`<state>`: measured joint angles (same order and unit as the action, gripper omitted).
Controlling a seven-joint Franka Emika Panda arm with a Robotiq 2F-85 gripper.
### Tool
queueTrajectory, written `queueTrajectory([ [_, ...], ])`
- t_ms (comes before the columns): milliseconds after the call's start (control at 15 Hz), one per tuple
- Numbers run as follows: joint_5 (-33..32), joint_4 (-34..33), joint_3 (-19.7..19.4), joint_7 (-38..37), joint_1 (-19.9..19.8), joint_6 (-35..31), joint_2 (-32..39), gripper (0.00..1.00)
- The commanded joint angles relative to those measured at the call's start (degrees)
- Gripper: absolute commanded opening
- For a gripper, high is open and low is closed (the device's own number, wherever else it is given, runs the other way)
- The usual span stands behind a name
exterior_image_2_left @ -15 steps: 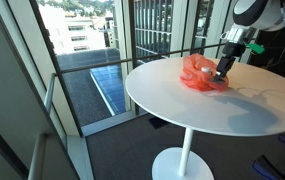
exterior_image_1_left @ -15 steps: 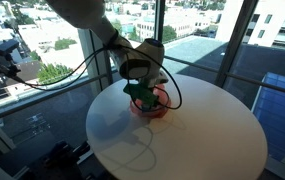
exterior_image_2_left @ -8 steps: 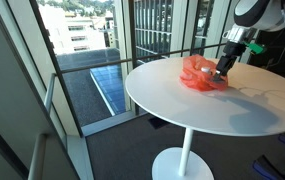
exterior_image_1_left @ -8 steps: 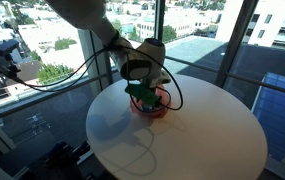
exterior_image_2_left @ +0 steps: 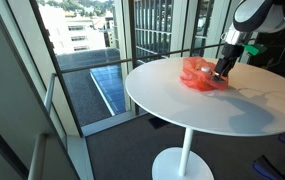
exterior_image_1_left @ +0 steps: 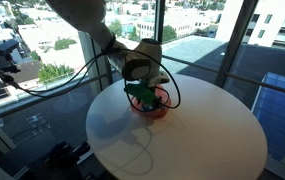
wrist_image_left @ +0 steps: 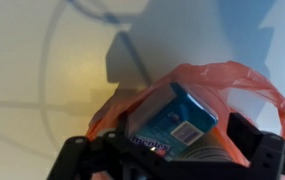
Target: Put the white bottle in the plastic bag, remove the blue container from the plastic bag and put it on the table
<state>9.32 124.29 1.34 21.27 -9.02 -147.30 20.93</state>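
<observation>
Bright window daylight, hard tabletop shadows, blurry wrist view.

High-rise office: glass walls (exterior_image_2_left: 147,35), city rooftops (exterior_image_1_left: 42,35), pedestal table (exterior_image_2_left: 197,105).

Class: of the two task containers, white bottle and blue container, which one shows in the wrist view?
The blue container, sitting inside the red plastic bag; no white bottle shows.
</observation>
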Motion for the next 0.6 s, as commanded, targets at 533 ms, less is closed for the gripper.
queueTrajectory([
  [533,-5.23,-3.80,-1.52,-7.26,2.28,0.61,1.41,1.00],
])
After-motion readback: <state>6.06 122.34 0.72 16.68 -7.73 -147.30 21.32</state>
